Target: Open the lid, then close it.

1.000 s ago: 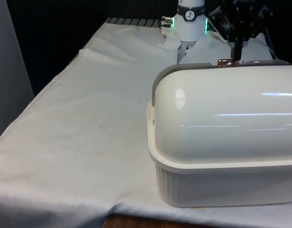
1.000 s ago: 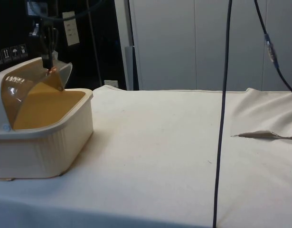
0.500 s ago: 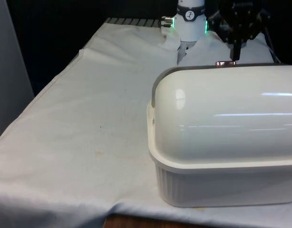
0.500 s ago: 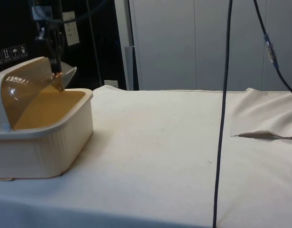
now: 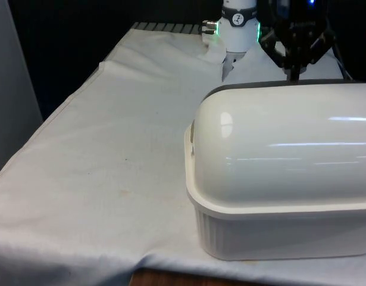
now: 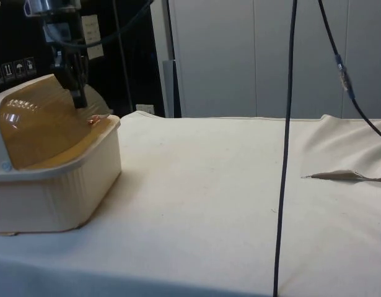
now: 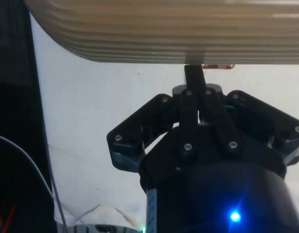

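Now, lid [image 6: 44, 127]: down over the box [image 6: 60, 192].
Tool [image 7: 202, 68]: fingers pinched together beside the lid's handle [image 7: 217, 66].
Worktop [image 5: 111, 149]: white cloth.

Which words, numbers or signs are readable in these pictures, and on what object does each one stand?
None can be read.
Pictogram stickers on the dark cabinet behind the bread box: small symbols, too small to read.
Pale label on the same cabinet: print too blurred.
The bread box and its lid carry no text.
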You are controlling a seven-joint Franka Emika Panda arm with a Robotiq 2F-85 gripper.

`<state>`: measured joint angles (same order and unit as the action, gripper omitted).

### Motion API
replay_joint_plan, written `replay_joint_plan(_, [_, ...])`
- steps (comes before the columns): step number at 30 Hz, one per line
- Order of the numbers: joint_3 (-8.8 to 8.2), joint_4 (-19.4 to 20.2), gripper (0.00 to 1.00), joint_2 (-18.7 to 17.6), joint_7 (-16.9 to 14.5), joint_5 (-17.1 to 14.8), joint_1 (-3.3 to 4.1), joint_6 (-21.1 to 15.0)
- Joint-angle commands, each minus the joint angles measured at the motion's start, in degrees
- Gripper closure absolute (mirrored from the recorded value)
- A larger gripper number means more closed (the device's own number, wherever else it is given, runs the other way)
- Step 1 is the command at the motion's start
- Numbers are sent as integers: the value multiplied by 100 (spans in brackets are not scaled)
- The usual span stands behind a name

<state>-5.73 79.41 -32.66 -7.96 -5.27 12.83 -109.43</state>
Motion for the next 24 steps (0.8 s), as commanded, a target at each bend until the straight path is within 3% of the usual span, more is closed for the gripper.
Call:
replay_joint_plan(1, [17,-57,100,-57,23,-34,6,103])
replay_joint_plan(19, [103,0,100,-189,103,0,86,361])
replay_joint_plan(24, [103,143,100,-143,126,29,138,453])
